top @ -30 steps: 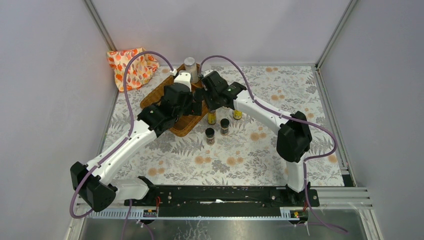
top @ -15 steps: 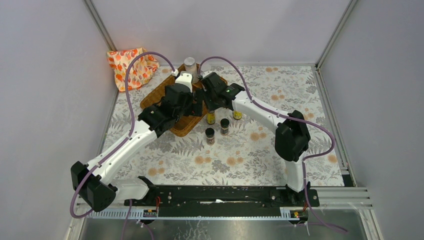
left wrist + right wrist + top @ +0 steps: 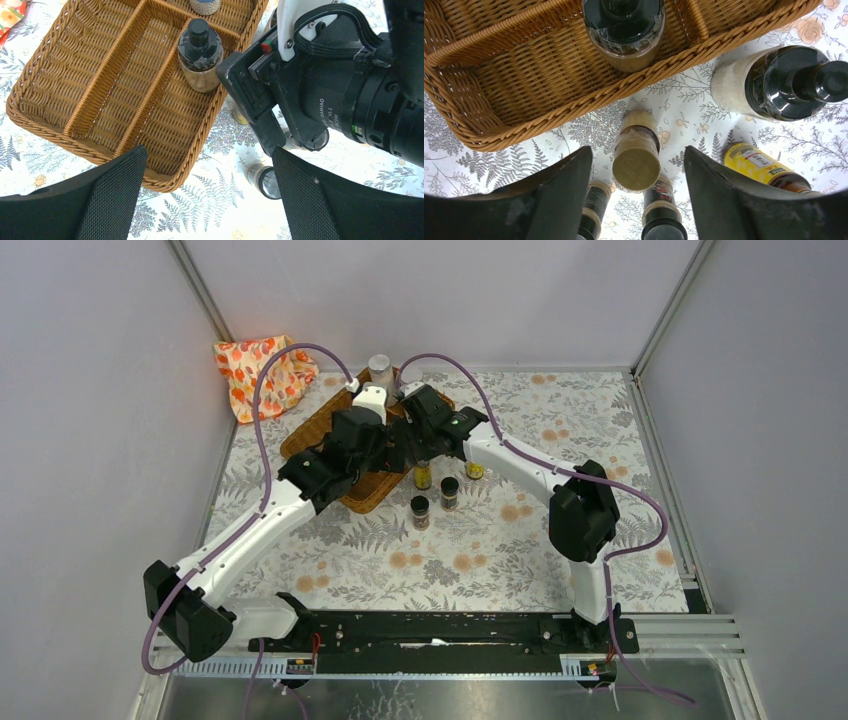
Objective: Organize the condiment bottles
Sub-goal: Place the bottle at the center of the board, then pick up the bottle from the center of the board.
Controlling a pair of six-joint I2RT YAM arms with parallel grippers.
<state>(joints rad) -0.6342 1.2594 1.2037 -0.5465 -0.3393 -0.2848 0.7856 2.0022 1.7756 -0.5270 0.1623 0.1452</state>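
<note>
Our right claw (image 3: 637, 150) hangs with its jaws spread and nothing between them. It straddles a slim gold-capped bottle (image 3: 636, 159) that stands on the table just outside the wicker tray (image 3: 524, 75). We judge the wide spread is meant to let the fingers drop on either side of the cap without knocking it. Our left claw (image 3: 210, 150) is also spread and empty, hovering over the tray's near corner. Why it waits there we cannot tell.

Inside the tray, in the compartment next to the rim, a dark-capped jar (image 3: 624, 30) already stands upright. A pale jar (image 3: 380, 368) shows at the tray's far end. The other bottles stand on the table: a white-filled jar (image 3: 731, 82) with a dark top close to the rim, a yellow-labelled bottle (image 3: 756, 162) beside it, and a short spice jar (image 3: 594, 207) with a second spice jar (image 3: 663, 212) just beyond the gold cap.

The spot is crowded. Those two spice jars sit near where the fingers would come down, so we expect a risk of nudging them. The tray rim lies between the gold-capped bottle and any free compartment, so the bottle must be lifted over it. The right arm's wrist (image 3: 325, 85) fills the space beside our left fingers, so the two arms have little room to pass. The orange cloth (image 3: 255, 370) lies well apart.
</note>
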